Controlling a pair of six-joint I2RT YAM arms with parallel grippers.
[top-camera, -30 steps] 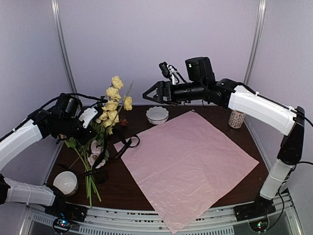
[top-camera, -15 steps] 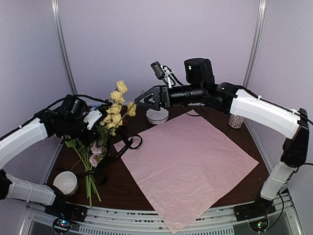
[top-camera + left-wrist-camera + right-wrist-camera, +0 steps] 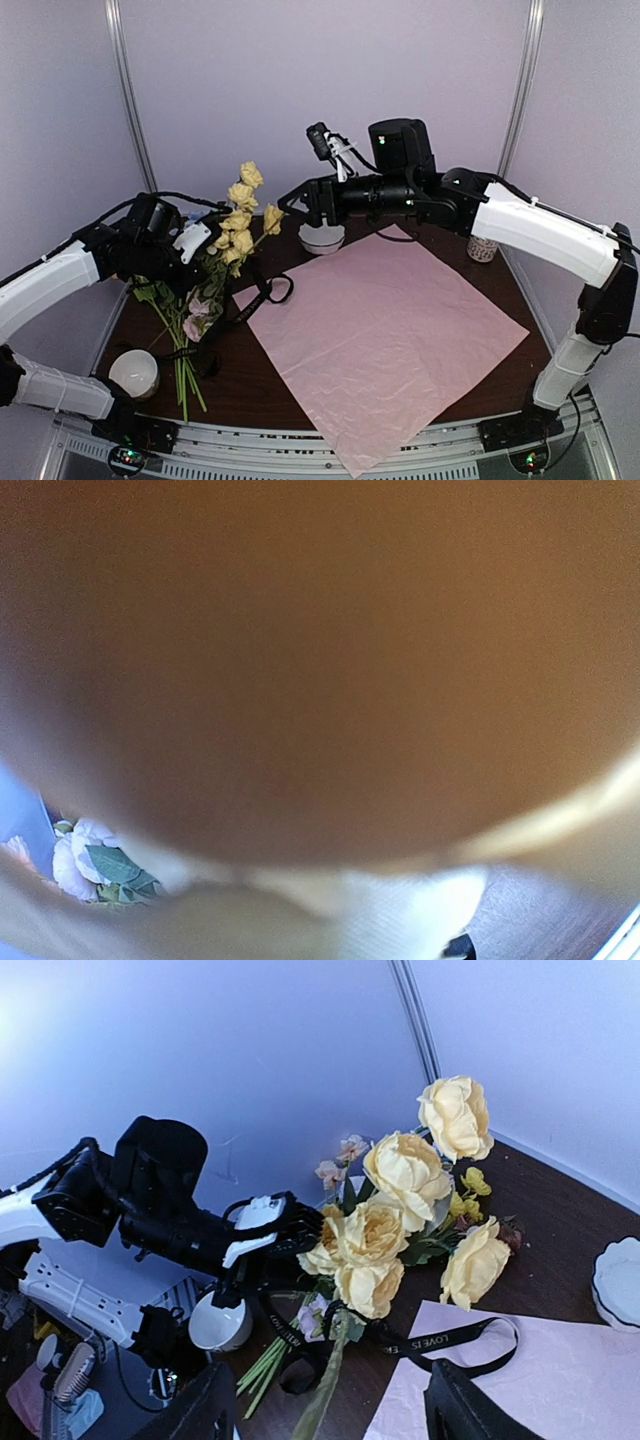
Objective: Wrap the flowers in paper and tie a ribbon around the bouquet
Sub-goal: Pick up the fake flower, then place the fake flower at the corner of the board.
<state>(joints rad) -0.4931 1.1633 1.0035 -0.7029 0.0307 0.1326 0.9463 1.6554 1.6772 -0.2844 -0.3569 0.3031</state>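
The right gripper [image 3: 297, 202] has its jaws spread fairly wide with a green stem between them but not yet gripped, hanging above the table [image 3: 250, 390] at the far side. The flowers [image 3: 235, 235] are just to its left and a touch lower, with the yellow heads almost at its fingertips. The left gripper [image 3: 192, 243] is clamped on the stems about midway, so that arm's got the bunch.

The long axis runs from the stem ends at the near left up to the heads at the far right, leaning toward the right arm. I'd say the next move hangs on that lean.

The paper [image 3: 390, 330] lies flat, pink face up, right of the bunch and apart from both jaws. The ribbon [image 3: 450, 1340] loops below the flowers, over the paper's left edge. It reads "LOVE IS"; the rest isn't legible. The left wrist view is mostly brown blur.
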